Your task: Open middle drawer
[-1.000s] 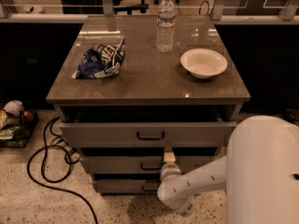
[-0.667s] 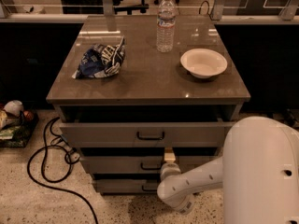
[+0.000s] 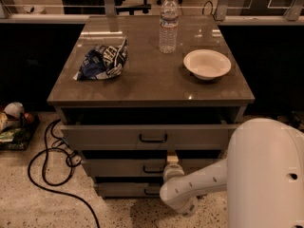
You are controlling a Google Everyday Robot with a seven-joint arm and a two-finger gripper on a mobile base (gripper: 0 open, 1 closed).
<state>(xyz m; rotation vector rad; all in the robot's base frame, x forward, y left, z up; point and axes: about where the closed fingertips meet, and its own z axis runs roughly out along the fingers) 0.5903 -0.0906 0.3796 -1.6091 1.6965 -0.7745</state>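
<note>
We see the robot's gripper [image 3: 172,158] at the top edge of the middle drawer [image 3: 114,167], just right of that drawer's dark loop handle [image 3: 153,170]. We cannot tell whether it is clenched or released. The pale arm [image 3: 202,183] extends from below and right of the middle drawer, and the robot's rounded body [image 3: 268,175] stands farther right. A dark gap shows above the middle drawer's front. The top drawer [image 3: 104,137] sits directly above it and the bottom drawer [image 3: 118,189] directly below. Higher up, the worktop [image 3: 152,87] carries a water bottle [image 3: 168,25], a white bowl [image 3: 207,64] and a crumpled blue snack bag [image 3: 103,61]. A black cable [image 3: 32,172] loops on the floor left of the middle drawer.
</note>
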